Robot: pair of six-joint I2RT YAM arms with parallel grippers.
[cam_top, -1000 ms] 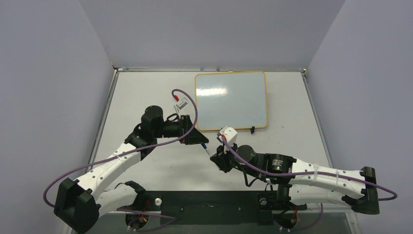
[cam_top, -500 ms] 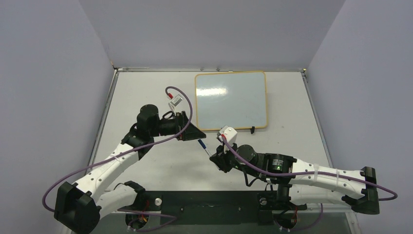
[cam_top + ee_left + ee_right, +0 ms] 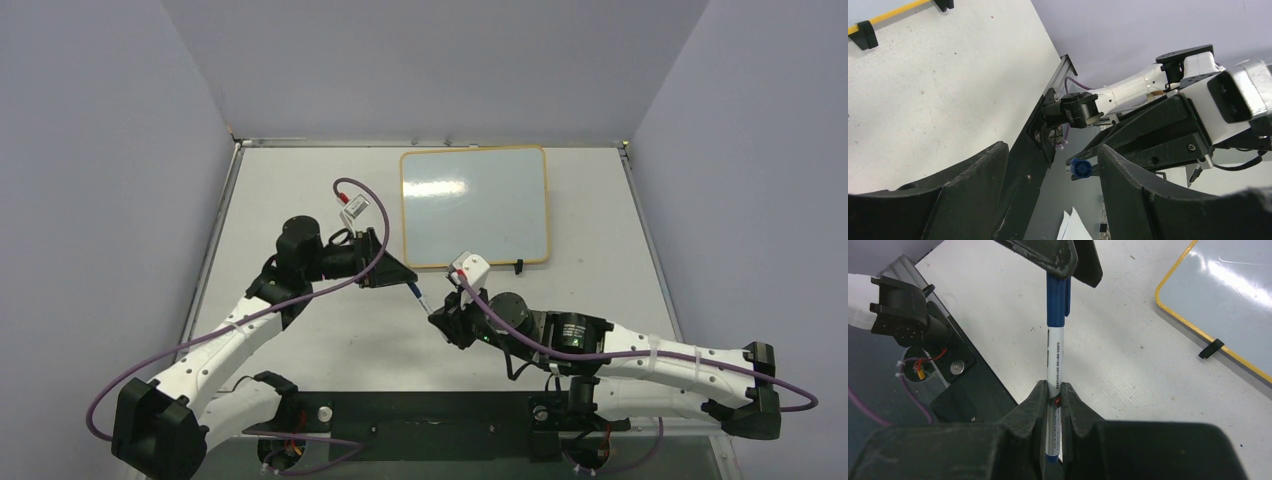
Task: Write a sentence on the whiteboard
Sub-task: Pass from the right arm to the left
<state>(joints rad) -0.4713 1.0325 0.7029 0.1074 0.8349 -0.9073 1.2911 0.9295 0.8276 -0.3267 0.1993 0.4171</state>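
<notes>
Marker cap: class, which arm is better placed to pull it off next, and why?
Probably left. The open left pincer sits on either side of the blue cap, while the right pincer is shut on the marker, holding its capped end out toward the left arm.

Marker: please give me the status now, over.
Right gripper shut on marker. Left gripper open at blue cap. Whiteboard blank. Cap on, blocks writing.
</notes>
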